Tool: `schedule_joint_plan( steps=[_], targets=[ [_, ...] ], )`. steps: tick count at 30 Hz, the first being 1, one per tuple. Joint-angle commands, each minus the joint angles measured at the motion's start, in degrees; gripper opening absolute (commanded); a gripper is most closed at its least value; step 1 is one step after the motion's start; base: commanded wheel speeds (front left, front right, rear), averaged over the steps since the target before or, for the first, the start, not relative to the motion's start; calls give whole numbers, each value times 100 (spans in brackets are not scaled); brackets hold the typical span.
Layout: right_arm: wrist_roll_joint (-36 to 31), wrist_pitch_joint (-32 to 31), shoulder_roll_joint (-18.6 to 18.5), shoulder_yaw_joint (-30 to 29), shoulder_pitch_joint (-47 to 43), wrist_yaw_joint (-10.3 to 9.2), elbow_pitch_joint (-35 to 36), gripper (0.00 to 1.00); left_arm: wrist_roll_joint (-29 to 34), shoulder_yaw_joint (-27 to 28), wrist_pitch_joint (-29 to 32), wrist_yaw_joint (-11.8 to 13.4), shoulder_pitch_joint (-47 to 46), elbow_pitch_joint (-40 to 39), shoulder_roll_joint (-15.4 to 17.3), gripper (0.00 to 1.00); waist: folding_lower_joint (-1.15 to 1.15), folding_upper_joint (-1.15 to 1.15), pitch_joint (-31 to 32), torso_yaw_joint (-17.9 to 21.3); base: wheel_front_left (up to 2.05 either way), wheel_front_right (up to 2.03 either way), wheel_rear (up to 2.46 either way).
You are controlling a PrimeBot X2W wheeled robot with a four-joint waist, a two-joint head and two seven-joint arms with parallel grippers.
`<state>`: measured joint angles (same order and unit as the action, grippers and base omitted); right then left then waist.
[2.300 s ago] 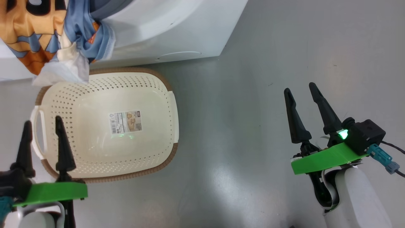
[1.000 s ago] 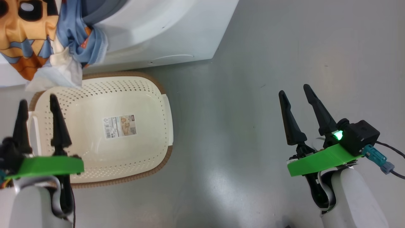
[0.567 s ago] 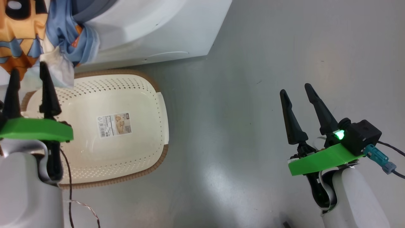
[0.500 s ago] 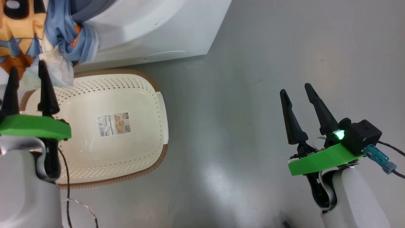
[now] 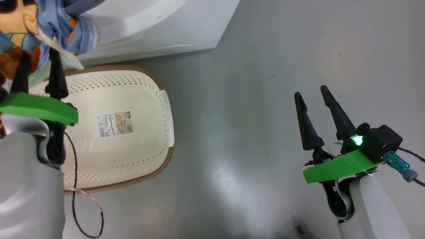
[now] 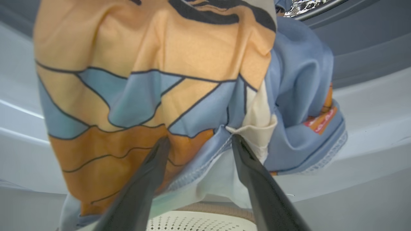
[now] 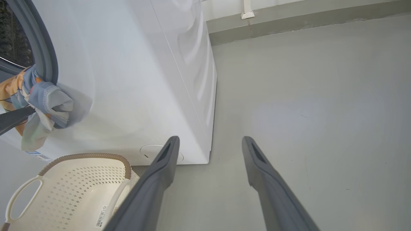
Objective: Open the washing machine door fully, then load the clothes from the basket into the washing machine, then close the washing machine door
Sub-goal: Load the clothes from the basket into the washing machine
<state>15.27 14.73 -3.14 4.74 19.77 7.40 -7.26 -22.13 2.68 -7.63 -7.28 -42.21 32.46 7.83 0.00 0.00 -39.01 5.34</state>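
The clothes [image 5: 71,25], light-blue and orange fabric with a cream patch, hang out of the washing machine [image 5: 159,30] opening, over its white front. My left gripper [image 5: 40,52] is open, its fingertips at the lower hem of the clothes [image 6: 192,96], with the hem between them. The cream basket [image 5: 139,149] stands empty on the floor below, its label showing on the base. My right gripper [image 5: 310,91] is open over bare floor, far right of the basket. The washing machine door is out of view.
The grey floor [image 5: 249,99] stretches right of the washing machine [image 7: 128,80] to a wall base [image 7: 289,19]. A thin dark cable [image 5: 74,186] loops from my left forearm beside the basket [image 7: 80,192]. The clothes [image 7: 48,106] and the round lower hatch [image 7: 151,150] show in the right wrist view.
My left gripper has moved forward, from over the basket's left rim up to the hanging clothes, still open. The head view has shifted a little. The right arm has stayed put.
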Motion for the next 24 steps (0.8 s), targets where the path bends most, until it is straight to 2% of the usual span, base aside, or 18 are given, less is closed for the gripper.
schedule_joint_plan(
  steps=[1, 9, 14, 15, 16, 17, 18, 19, 24],
  targets=[
    [106, 27, 26, 129, -146, 9, 133, 100, -95, 57, -1, -14, -95, -11, 264, 100, 0, 0, -40, 8, 0, 0, 0],
    [154, 27, 26, 148, -99, 9, 151, 100, -309, -96, -31, -19, -677, 469, 375, 100, 0, 0, -182, 81, 0, 0, 0],
    [175, 27, 26, 140, -80, 9, 143, 100, -498, -365, -295, -20, -958, 625, 507, 100, 0, 0, -231, 108, 0, 0, 0],
    [182, 27, 26, 138, -78, 9, 134, 100, -523, -387, -345, -20, -972, 661, 528, 78, 0, 0, -225, 106, 0, 0, 0],
    [192, 27, 26, 134, -74, 9, 125, 100, -556, -393, -403, -20, -977, 693, 549, 41, 0, 0, -214, 103, 0, 0, 0],
    [200, 27, 26, 129, -66, 9, 112, 100, -562, -419, -456, -20, -969, 719, 579, 20, 0, 0, -200, 97, 0, 0, 0],
    [200, 27, 26, 129, -66, 9, 112, 100, -562, -419, -456, -20, -969, 719, 579, 20, 0, 0, -200, 97, 0, 0, 0],
    [205, 27, 26, 121, -58, 9, 98, 100, -569, -442, -503, -20, -950, 742, 601, 0, 0, 0, -181, 87, 0, 0, 0],
    [188, 27, 26, 105, -51, 9, 49, 100, -484, -509, -656, -17, -803, 825, 676, 0, 0, 0, -54, 10, 0, 0, 0]
  ],
)
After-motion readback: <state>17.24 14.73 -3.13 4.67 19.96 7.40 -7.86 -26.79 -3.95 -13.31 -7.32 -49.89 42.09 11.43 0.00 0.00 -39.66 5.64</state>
